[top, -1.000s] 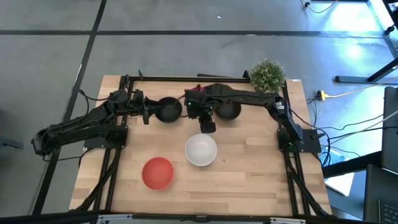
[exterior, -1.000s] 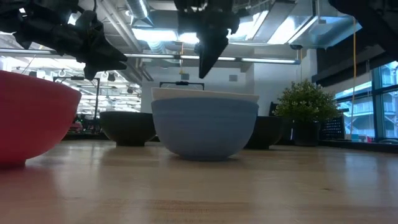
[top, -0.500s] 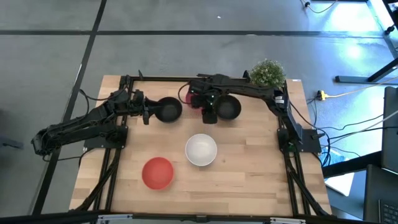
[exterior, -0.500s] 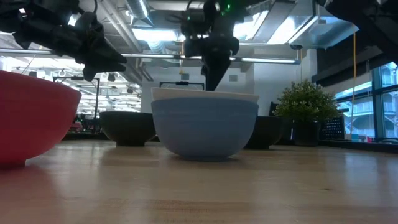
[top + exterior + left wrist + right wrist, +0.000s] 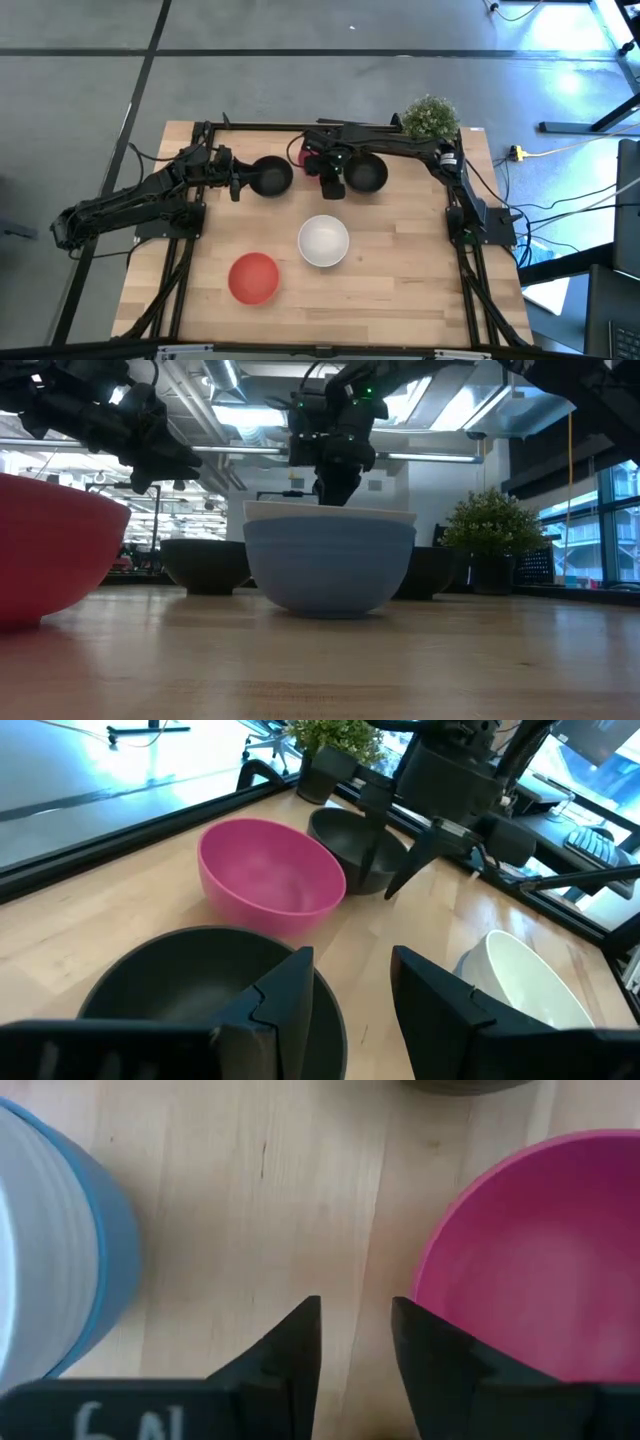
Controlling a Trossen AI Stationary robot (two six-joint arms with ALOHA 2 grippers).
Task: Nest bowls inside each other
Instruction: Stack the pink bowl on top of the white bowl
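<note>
The white bowl (image 5: 323, 241) sits nested in the blue bowl (image 5: 330, 565) at mid table. The red bowl (image 5: 253, 277) stands near the front left. At the far side stand one black bowl (image 5: 270, 177), the magenta bowl (image 5: 304, 157) and a second black bowl (image 5: 368, 175). My right gripper (image 5: 355, 1335) points down, open, over bare table between the magenta bowl (image 5: 540, 1250) and the blue bowl (image 5: 90, 1250); nothing is between its fingers. My left gripper (image 5: 350, 985) hangs open, raised above the near rim of the first black bowl (image 5: 190, 980).
A small green potted plant (image 5: 430, 119) stands at the far right corner. Black frame rails (image 5: 180, 270) run along the left, right and far sides of the table. Bare wood lies to the right of the white bowl and along the front edge.
My right gripper has gone from above the white bowl toward the table's far edge and downward, and now stands between the magenta bowl and the second black bowl. No bowl has moved.
</note>
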